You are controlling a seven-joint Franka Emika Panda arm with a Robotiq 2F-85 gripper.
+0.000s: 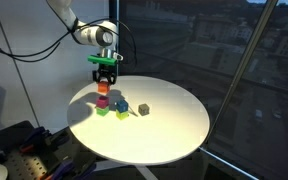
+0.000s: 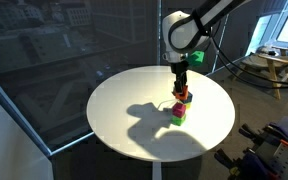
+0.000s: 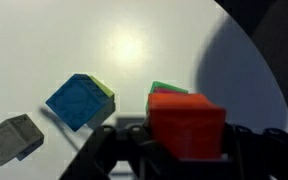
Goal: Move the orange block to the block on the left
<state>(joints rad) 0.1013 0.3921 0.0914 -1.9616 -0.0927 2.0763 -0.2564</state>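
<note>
As the wrist view shows it, the gripper (image 3: 185, 140) is clamped on the orange block (image 3: 184, 122): one finger on each side face, block square between them. Both exterior views agree, with the orange block (image 1: 103, 90) sitting right under the gripper (image 1: 105, 74), fingers pointing down at a slight tilt.

Position: block is directly above a small stack, a pink block (image 1: 102, 101) on a green block (image 1: 101, 110). From the opposite side it's the same column: orange block (image 2: 181, 94), pink block (image 2: 180, 104), green block (image 2: 179, 114), gripper (image 2: 181, 82) on top. Orange isn't touching pink but is held above it, with a gap between. In the wrist view only an edge of the green block (image 3: 168, 90) shows behind the orange one, and a thin strip of the pink.

Other items on the round white table (image 1: 174, 130):
- blue block (image 1: 121, 105) on top of a yellow block (image 1: 122, 114), just beside the stack. In the wrist view the blue block (image 3: 76, 101) sits rotated on it, with the yellow block (image 3: 106, 94) peeking out at one corner.
- grey block (image 1: 143, 108) lying alone, near the blue/yellow pair but apart from it; grey block (image 3: 13, 138) is at the frame edge in the wrist view.

Arm comes in from above over the table edge. Dark window glass is behind the table.
</note>
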